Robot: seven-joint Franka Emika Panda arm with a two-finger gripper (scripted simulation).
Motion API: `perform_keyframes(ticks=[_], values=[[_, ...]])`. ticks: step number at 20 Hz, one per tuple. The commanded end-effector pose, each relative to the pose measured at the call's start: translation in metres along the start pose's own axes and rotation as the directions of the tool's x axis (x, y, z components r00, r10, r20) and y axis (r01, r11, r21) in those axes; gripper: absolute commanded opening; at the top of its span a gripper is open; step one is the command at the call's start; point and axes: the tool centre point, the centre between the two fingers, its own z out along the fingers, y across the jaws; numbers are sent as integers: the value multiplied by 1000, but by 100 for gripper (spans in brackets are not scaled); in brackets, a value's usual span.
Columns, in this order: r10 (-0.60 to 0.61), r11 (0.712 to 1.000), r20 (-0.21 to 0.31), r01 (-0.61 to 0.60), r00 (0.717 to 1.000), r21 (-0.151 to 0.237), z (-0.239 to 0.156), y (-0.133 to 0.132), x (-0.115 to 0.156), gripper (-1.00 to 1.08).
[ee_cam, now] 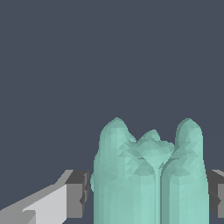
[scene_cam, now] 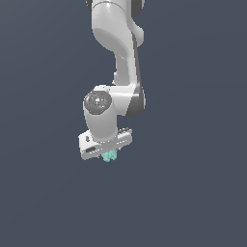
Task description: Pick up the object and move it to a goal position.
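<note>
The object [ee_cam: 144,175] is a mint-green, knobbly lump that fills the space between my two fingers in the wrist view. One grey finger pad [ee_cam: 78,192] presses on one side of it and the other pad [ee_cam: 216,192] on the opposite side. In the exterior view the white arm hangs down mid-frame. Only a small turquoise bit of the object [scene_cam: 110,156] pokes out below the gripper [scene_cam: 110,153], which is shut on it. The fingers themselves are mostly hidden behind the white hand there.
Everything around the arm is a plain dark grey-blue background in both views. No other objects, edges or markers show.
</note>
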Motion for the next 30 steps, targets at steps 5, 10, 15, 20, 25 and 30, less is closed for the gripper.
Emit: perform_keyframes(ticks=[5, 10, 15, 20, 25, 30], values=[[0, 1000, -1, 0, 1000, -1, -74, -12, 0, -100], [-1, 1000, -1, 1, 1000, -1, -134, -21, 1, -100], [-1, 1000, -1, 1, 1000, -1, -192, -29, 2, -100], [0, 1000, -1, 0, 1000, 0, -247, -37, 4, -100], [0, 1000, -1, 0, 1000, 0, -294, -43, 6, -100], [0, 1000, -1, 0, 1000, 0, -325, -47, 8, -100]])
